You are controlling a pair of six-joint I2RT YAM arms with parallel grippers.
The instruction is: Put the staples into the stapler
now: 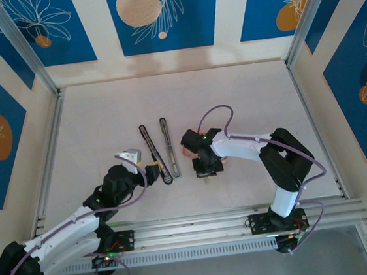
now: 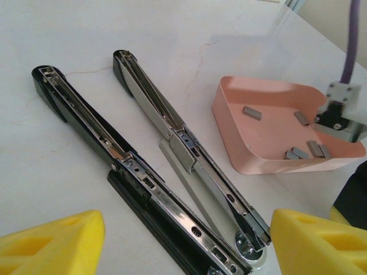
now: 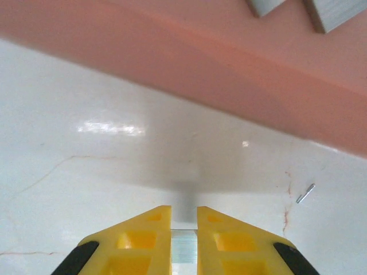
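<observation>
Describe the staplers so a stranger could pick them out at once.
On the white table, look left of the pink tray of staples. Two staplers lie opened there. Unlike the squat tray, they are long and narrow, one black, one white, side by side.

Two slim metal staplers (image 2: pixel 189 154), one white, one black, lie side by side on white table (image 2: pixel 172 28), left of shallow pink rectangular tray (image 2: pixel 241 150) holding grey metal staples (image 2: pixel 251 113).

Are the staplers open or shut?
Open: both staplers lie side by side on the table, channels exposed.
</observation>
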